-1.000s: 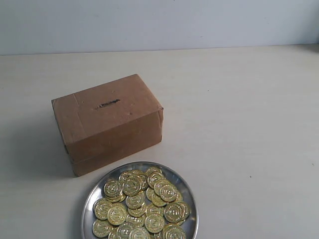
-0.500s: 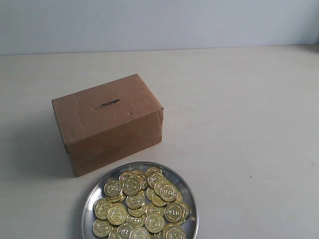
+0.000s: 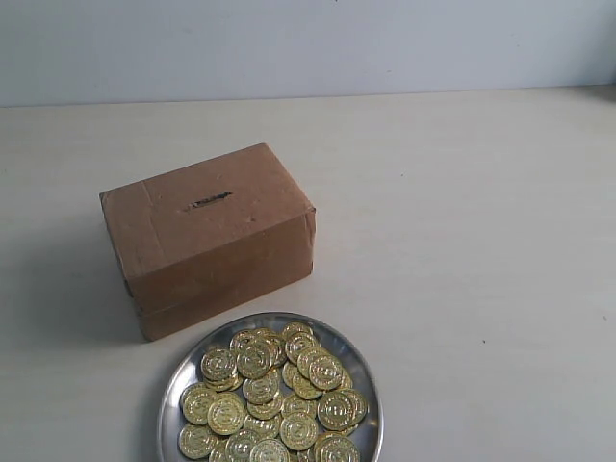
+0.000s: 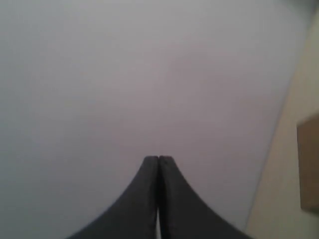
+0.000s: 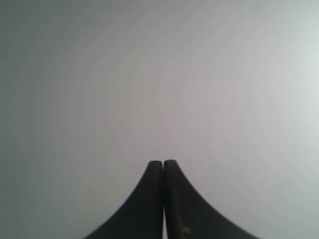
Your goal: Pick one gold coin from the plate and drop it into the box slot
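Note:
A brown cardboard box stands left of centre on the table, with its dark slot cut in the top face. In front of it, at the near edge, a shiny silver plate holds a heap of several gold coins. Neither arm shows in the exterior view. My left gripper is shut with nothing between its black fingers, facing a pale wall; a corner of the box shows at that view's edge. My right gripper is also shut and empty, facing a blank grey wall.
The pale beige table stretches wide to the right of the box and plate. A light wall rises behind the table's far edge.

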